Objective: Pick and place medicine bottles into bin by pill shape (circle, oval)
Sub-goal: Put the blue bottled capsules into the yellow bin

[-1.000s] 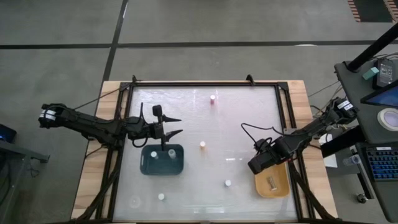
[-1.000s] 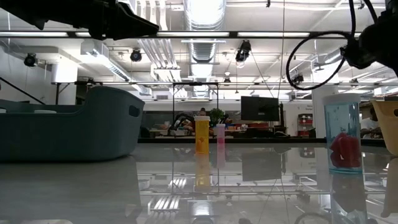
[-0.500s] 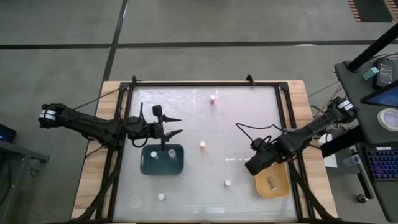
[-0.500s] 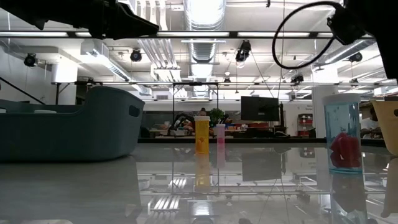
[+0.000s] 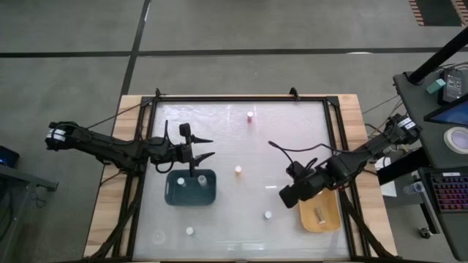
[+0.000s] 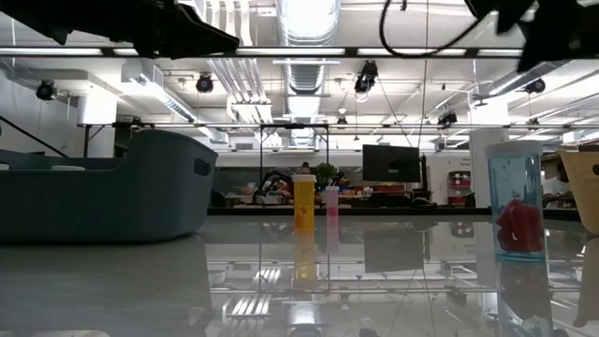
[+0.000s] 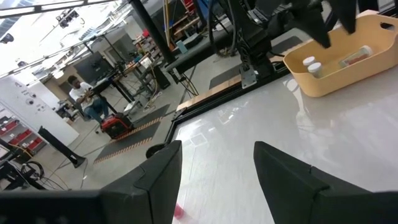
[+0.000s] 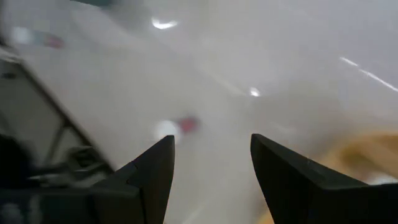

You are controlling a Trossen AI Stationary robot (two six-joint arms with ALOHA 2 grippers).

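My right gripper (image 5: 285, 198) hangs open and empty above the table, left of the yellow-orange bin (image 5: 329, 223), which holds a lying bottle (image 5: 319, 214). Its wrist view (image 8: 211, 146) shows a white-capped bottle with red inside (image 8: 175, 127) standing on the table below; that bottle (image 5: 268, 215) is also in the high view. My left gripper (image 5: 212, 147) waits open and level just beyond the dark teal bin (image 5: 174, 196), which holds two bottles (image 5: 191, 181). Other bottles stand on their bases: an orange one (image 5: 238, 170), a pink one (image 5: 249, 115) and a white-capped one (image 5: 189, 231).
A black frame (image 5: 241, 98) runs around the glossy white table. The low view shows the teal bin's wall (image 6: 140, 187) at the left and the yellow bin's edge (image 6: 585, 187) at the right. Open table lies between the two bins.
My right gripper has risen from over the yellow-orange bin and drawn toward the table's left, tipping as it went; in the low view it has climbed almost out of the picture. The left arm and all bottles have stayed where they were.
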